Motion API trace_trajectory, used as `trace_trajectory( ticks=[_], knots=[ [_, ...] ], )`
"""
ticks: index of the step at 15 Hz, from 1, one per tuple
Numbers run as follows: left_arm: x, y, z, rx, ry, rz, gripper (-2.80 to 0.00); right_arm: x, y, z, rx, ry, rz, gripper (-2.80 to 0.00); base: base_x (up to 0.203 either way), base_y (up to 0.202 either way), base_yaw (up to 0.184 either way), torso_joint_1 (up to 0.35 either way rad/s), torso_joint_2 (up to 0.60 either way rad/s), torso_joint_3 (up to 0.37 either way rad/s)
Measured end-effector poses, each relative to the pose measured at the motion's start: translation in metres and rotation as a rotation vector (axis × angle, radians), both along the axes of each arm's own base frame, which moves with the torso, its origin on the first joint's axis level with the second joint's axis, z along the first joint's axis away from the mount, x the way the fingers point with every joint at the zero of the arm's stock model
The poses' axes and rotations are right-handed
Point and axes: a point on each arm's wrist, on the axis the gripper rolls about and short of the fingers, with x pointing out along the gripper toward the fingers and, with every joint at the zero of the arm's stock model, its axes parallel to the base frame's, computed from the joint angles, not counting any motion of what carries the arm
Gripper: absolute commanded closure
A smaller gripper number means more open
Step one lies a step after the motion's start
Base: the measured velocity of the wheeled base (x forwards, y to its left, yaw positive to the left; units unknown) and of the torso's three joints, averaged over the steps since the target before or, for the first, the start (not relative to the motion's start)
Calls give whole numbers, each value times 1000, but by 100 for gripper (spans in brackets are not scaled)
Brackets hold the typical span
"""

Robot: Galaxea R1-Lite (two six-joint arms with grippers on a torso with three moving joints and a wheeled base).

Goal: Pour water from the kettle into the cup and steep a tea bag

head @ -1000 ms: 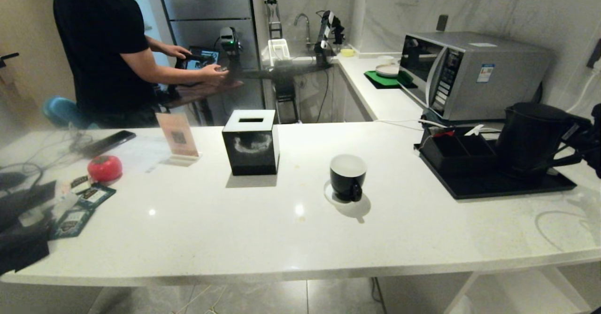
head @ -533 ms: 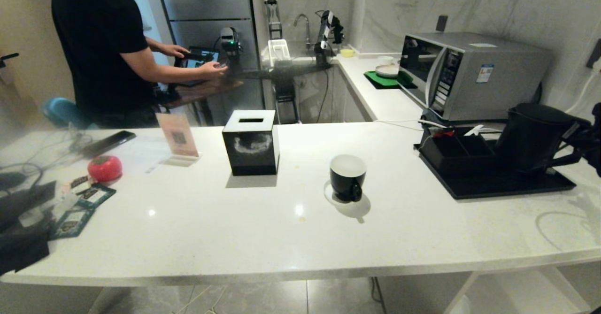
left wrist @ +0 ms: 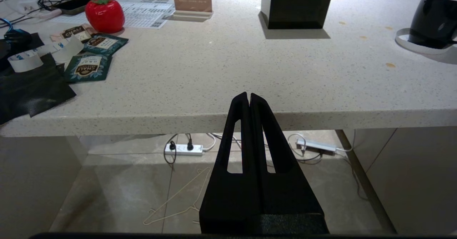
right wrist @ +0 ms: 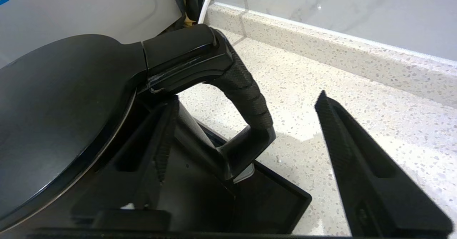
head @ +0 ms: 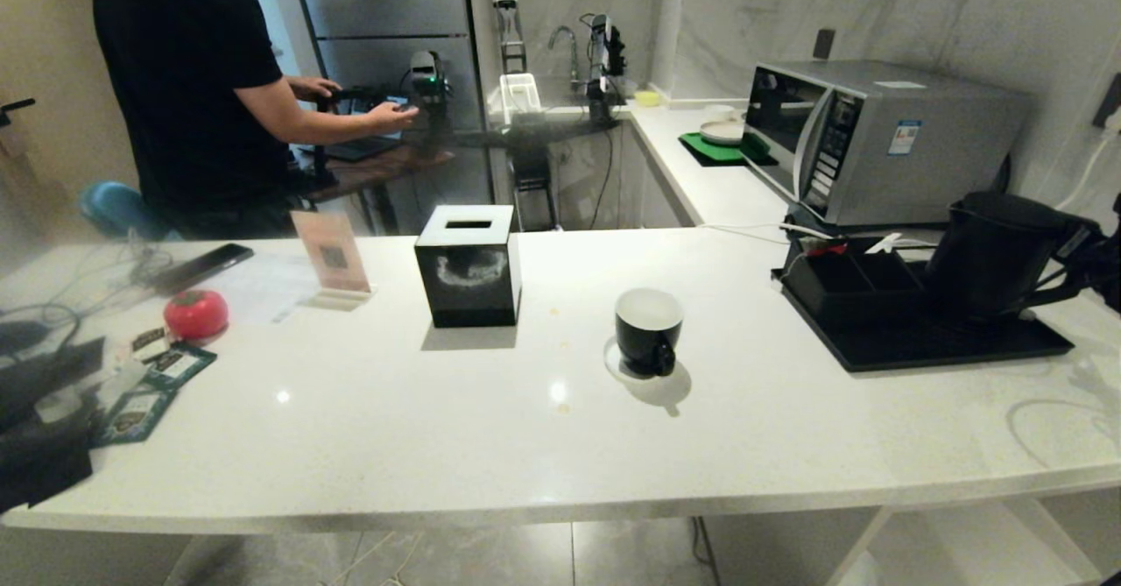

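Note:
The tall black kettle (head: 990,253) stands on a black tray (head: 920,354) at the counter's right end, its loop handle (right wrist: 246,99) facing my right gripper (head: 1088,257). In the right wrist view that gripper (right wrist: 246,98) is open astride the handle, one finger inside the loop and one outside, neither pressing on it. The black cup (head: 648,330), white inside, sits mid-counter on a white coaster. Green tea bag packets (left wrist: 87,65) lie at the counter's left end. My left gripper (left wrist: 249,96) is shut and empty, below the counter's front edge.
A black cube tissue box (head: 468,266) stands left of the cup. A microwave (head: 876,135) sits behind the tray. A red strawberry-shaped thing (head: 195,314), a phone and cables lie at the left. A person (head: 188,87) works behind the counter.
My right gripper has opened wider at the kettle handle. Kettle and cup have not moved. The person's arms have shifted.

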Motion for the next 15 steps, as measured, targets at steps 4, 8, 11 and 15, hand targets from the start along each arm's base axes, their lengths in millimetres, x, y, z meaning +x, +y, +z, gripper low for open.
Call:
trace_trajectory(
  ticks=[4, 8, 11, 15],
  knots=[
    [0, 0, 0, 0, 0, -1, 0, -3, 2, 0, 2, 8, -1, -280, 0, 0, 0, 0, 0, 0],
    [0, 0, 0, 0, 0, 0, 0, -11, 5, -7, 16, 43, -2, -280, 0, 0, 0, 0, 0, 0],
    [0, 0, 0, 0, 0, 0, 0, -18, 8, -11, 10, 78, 2, -280, 0, 0, 0, 0, 0, 0],
    [0, 0, 0, 0, 0, -1, 0, -27, 12, -12, 16, 102, -5, -280, 0, 0, 0, 0, 0, 0]
  ],
)
